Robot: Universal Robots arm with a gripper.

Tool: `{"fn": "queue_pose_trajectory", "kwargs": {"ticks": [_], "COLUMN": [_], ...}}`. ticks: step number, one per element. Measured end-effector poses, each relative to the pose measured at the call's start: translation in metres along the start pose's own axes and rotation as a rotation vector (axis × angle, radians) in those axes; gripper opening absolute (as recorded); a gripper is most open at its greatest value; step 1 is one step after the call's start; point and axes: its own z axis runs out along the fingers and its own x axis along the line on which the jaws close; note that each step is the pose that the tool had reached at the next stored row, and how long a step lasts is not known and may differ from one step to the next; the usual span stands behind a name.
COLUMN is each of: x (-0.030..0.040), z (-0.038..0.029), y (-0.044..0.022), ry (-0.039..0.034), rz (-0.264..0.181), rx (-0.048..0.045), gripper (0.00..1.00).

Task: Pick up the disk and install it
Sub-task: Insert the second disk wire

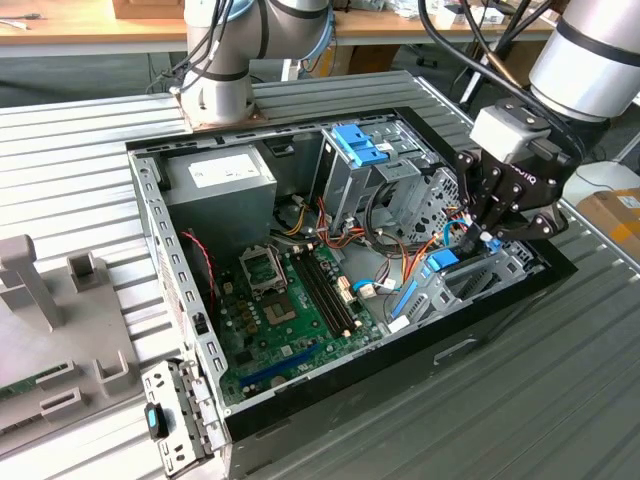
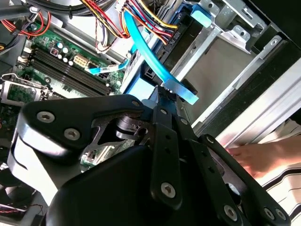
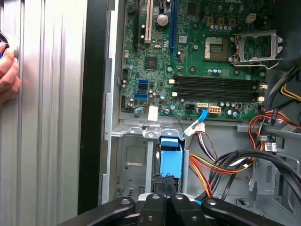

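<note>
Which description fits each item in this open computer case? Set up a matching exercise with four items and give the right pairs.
Items:
1. gripper
2. power-supply box
3. motherboard
4. blue latch

Descriptions:
A. green, flat on the case floor
B. atop the tall metal cage
C. grey with a white sticker, in a case corner
D. down at the drive bay, at a blue part

Pairs: 1-D, 2-C, 3-A, 4-B
</note>
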Motion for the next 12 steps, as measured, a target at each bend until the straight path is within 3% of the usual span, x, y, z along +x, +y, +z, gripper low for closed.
{"fn": "queue_pose_trajectory", "kwargs": {"ticks": [3,5,6,9,12], "x": [0.0002,0.0005,0.0009,0.0046,0.0113], "z": [-0.0010,-0.0068,-0.0080,-0.0076,-0.0073], "y": [0.0002,0.0002,0.0005,0.0090,0.0096], "ry": [0.0116,0.0122,0.0164,0.0192,0.0227], "rz": [-0.012,-0.011,-0.011,-0.011,-0.011], "rx": [0.0001,0.0009,0.0023,0.0044,0.0042], "gripper": [0.11,0.11,0.11,0.11,0.11]}}
